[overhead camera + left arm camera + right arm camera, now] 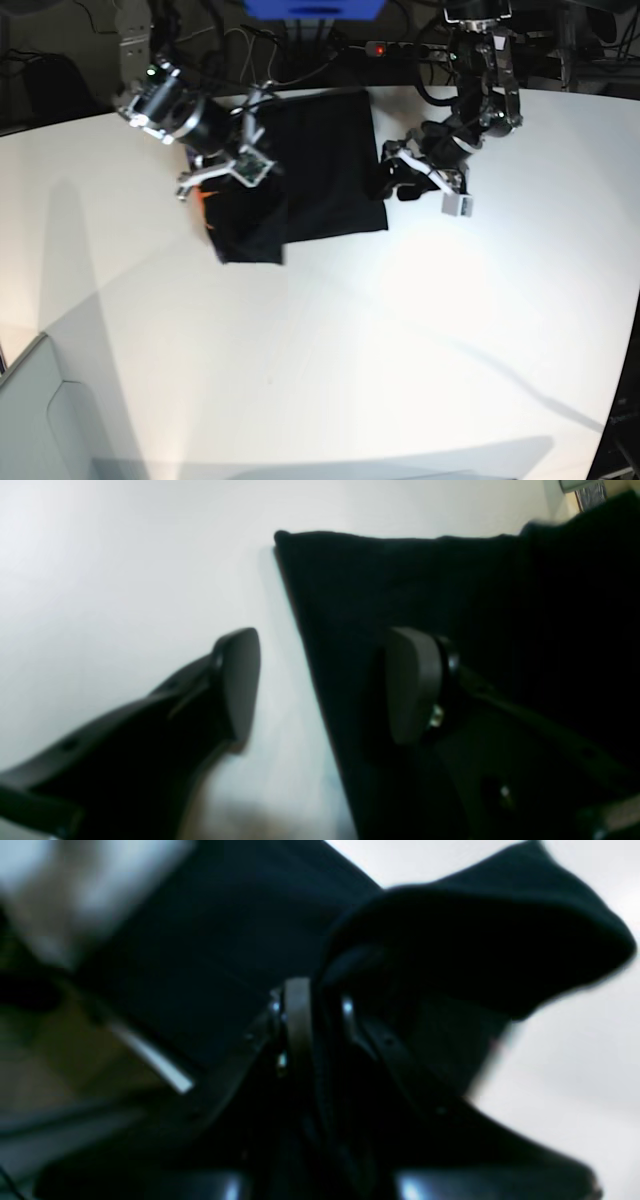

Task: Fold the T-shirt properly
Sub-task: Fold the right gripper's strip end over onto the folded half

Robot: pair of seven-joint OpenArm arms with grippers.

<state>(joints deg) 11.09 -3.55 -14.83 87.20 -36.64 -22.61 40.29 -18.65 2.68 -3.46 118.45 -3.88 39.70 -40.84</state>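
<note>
Black cloth fills the blurred right wrist view, so the right gripper [320, 1005] is partly hidden; its jaws are clamped on a raised fold of the T-shirt [320, 165]. The left gripper [322, 685] is held spread wide over the shirt's edge on the white table [400, 340].

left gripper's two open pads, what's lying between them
In the left wrist view, the open left gripper straddles the straight side edge of the black cloth T-shirt: bare white table on one side, black cloth on the other.
</note>
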